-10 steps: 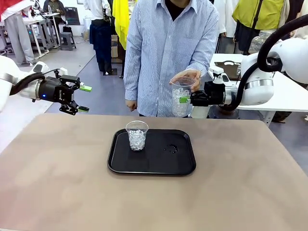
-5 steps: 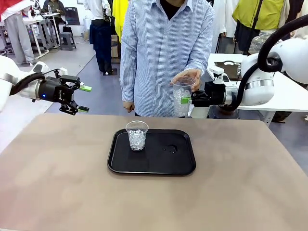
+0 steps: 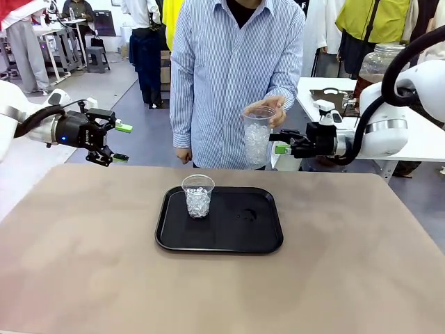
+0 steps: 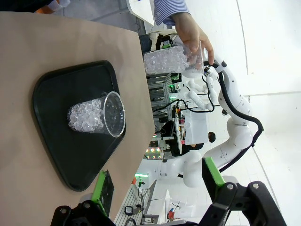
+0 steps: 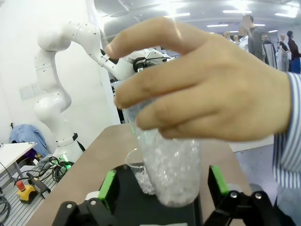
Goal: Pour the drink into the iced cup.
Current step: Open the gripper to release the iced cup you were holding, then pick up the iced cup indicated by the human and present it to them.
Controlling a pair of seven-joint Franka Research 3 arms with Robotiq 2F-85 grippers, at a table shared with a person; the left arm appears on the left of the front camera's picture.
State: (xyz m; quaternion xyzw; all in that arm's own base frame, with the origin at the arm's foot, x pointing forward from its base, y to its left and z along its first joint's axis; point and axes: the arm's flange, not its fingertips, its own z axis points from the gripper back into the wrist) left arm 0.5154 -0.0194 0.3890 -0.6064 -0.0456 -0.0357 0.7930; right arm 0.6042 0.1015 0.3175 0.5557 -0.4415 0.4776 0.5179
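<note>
Tan surface bears 1 black tray with an iced cup; left hand and right hand both released; grey floor beyond.

- Cup: clear plastic, upright, filled with ice about two-thirds up, standing on the left part of the black tray.
- Second cup: taller, clear, packed with ice, upright, held at its rim by the person's hand above the table's far edge.
- Drink: amber-brown, in a big clear jar on the side table behind.
</note>
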